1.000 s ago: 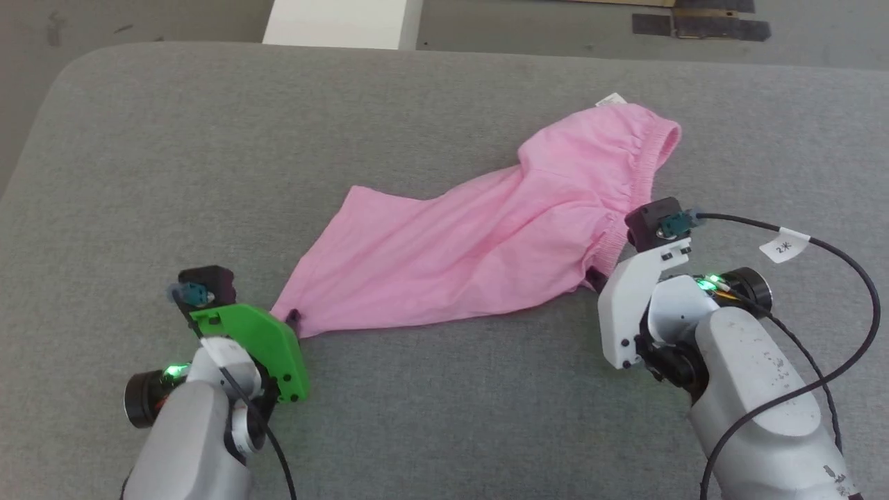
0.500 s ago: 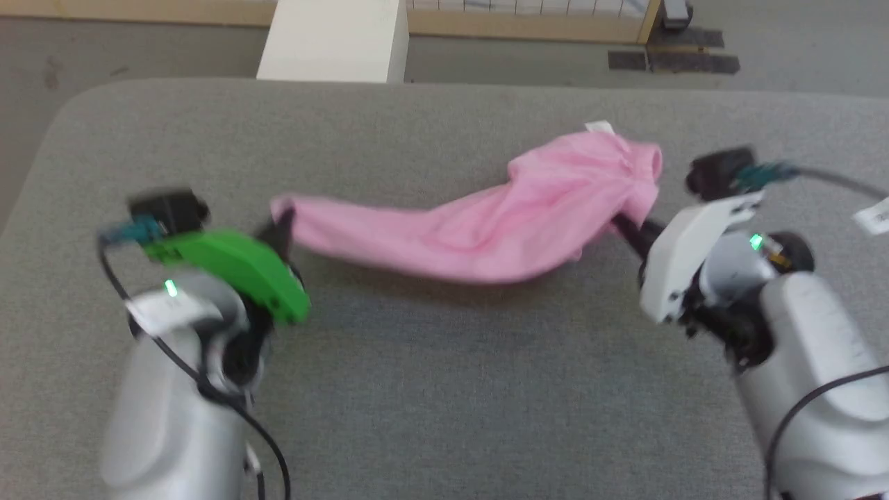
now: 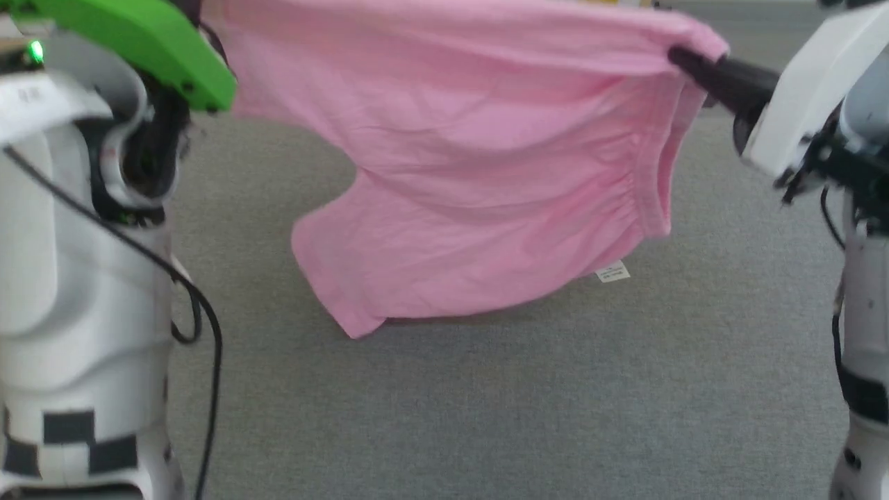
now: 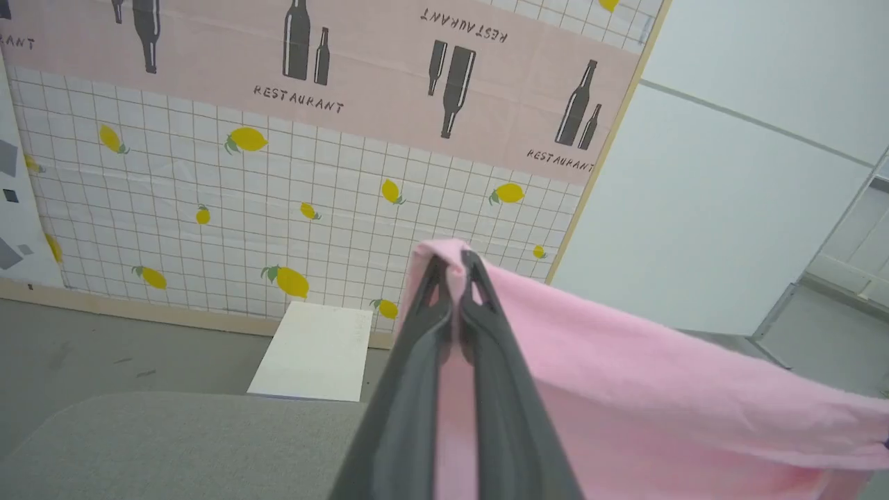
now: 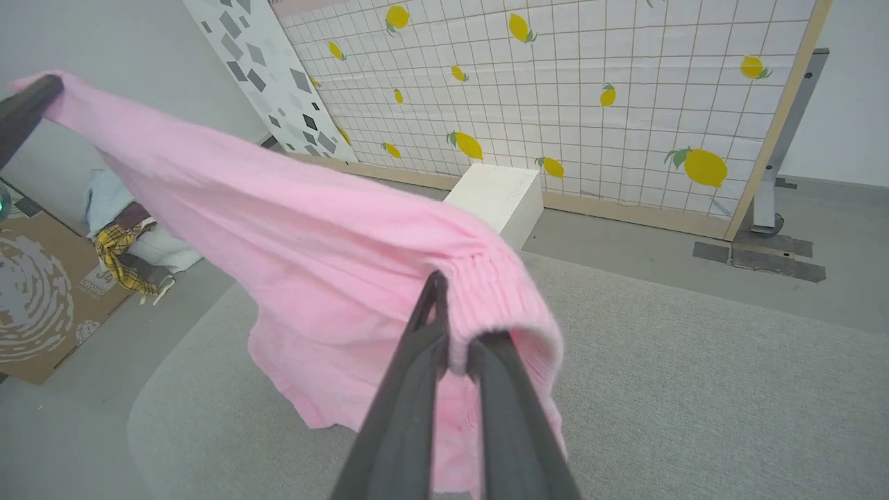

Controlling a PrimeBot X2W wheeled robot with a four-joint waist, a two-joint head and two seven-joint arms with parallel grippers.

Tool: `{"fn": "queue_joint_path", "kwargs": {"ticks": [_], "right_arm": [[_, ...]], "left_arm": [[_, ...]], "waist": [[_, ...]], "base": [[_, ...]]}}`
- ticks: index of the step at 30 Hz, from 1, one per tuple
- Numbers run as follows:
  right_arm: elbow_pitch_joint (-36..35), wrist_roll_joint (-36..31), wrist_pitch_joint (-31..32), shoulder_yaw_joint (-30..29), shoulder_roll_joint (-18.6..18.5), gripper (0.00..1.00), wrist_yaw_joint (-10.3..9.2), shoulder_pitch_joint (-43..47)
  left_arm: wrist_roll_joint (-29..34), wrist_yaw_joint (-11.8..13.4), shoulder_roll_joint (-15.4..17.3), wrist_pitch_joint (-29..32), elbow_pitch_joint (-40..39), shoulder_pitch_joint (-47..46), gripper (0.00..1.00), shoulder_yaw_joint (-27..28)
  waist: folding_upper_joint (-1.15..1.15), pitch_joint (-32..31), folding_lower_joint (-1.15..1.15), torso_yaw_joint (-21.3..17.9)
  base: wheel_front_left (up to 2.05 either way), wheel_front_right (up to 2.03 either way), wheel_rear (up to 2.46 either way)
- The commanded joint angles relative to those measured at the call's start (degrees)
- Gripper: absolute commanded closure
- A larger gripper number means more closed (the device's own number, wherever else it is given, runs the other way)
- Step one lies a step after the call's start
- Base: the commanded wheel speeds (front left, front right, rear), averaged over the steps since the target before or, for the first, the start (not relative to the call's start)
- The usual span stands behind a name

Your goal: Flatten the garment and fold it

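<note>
Dark and pressed together on pink cloth: the two fingers of the left gripper [image 4: 455,262], clamped on a corner of the garment [image 3: 486,173], a small fold of cotton poking past the tips. Same on the other side: right gripper [image 5: 458,312] clenched on the gathered waistband [image 5: 486,264], elastic edge curling over one finger. Behind the fingers in the head view, a green cover [image 3: 139,38] on the left wrist and a white cover [image 3: 799,83] on the right, both high and well apart.

Strung between them, the garment, up off the surface, top edge drawn into a nearly straight line from grip to grip. Below that line, hanging loose: one leg drooping to a rounded corner at lower left, waistband running down the right side, small white label [image 3: 612,271] dangling at the lower edge. Soft creases across the front. Lowest corner close over the grey padded surface [image 3: 555,403]; touching or not, impossible to tell. Shadow beneath it.

Black cable [image 3: 205,333] looping down beside the left arm. Farther out, past the rounded edge of the surface: grey floor, a white block [image 4: 312,354], a gridded wall panel [image 4: 208,180] printed with lemons and bottles, and a cardboard box [image 5: 35,305] off to one side in the right wrist view.
</note>
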Motion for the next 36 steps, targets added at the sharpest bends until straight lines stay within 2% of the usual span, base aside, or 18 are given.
{"fn": "queue_joint_path", "kwargs": {"ticks": [1, 4, 8, 15, 19, 23, 27, 31, 36], "right_arm": [[0.54, -0.19, 1.44, -0.99, 1.05, 1.00, -0.08, -2.60], [2.60, -1.89, 3.69, -3.49, 3.68, 1.00, -0.08, -8.79], [6.39, -6.12, 3.04, -4.91, 5.94, 1.00, -0.08, -18.70], [13.91, -13.86, -7.03, -5.85, 7.31, 1.00, -0.08, -34.75], [18.01, -15.58, -11.30, -6.52, 7.48, 1.00, -0.08, -38.87], [19.86, -13.74, -12.86, -4.50, 6.68, 1.00, -0.08, -36.56], [19.80, -9.39, -14.14, -1.36, 4.77, 1.00, -0.08, -29.39], [17.47, -3.50, -15.44, 2.55, 2.17, 1.00, -0.08, -19.38], [12.03, 3.93, -17.09, 6.37, -1.74, 1.00, -0.08, -3.24]], "left_arm": [[1.41, 0.40, 1.32, 0.64, 1.95, -2.69, 1.00, -0.38], [3.99, 0.96, 2.97, 0.96, 6.23, -8.58, 1.00, -1.27], [7.48, 2.23, 4.53, 0.08, 10.49, -16.69, 1.00, -2.25], [11.65, 3.93, 5.08, -6.49, 14.17, -30.53, 1.00, -2.93], [11.83, 3.21, 4.44, -10.48, 15.73, -32.89, 1.00, -3.40], [10.86, 1.41, 3.35, -13.72, 16.56, -29.57, 1.00, -4.29], [9.21, -0.29, 2.00, -16.57, 17.04, -22.91, 1.00, -4.96], [8.05, -1.61, 2.08, -18.47, 16.60, -14.01, 1.00, -5.37], [4.95, -0.94, 1.12, -20.89, 13.21, 1.67, 1.00, -3.72]], "waist": [[0.00, 2.41, 0.00, -0.59], [0.00, 6.49, 0.00, -1.46], [0.00, 12.30, 0.00, -2.70], [0.00, 19.78, 0.00, -3.71], [0.00, 21.79, 0.00, -3.26], [0.00, 22.28, 0.00, -2.54], [0.00, 20.83, 0.00, -1.83], [0.00, 17.21, 0.00, -1.54], [0.00, 10.40, 0.00, -1.37]], "base": [[0.00, 0.00, 0.00], [0.00, 0.00, 0.00], [0.00, 0.00, 0.00], [0.00, 0.00, 0.00], [0.00, 0.00, 0.00], [0.00, 0.00, 0.00], [0.00, 0.00, 0.00], [0.00, 0.00, 0.00], [0.00, 0.00, 0.00]]}}
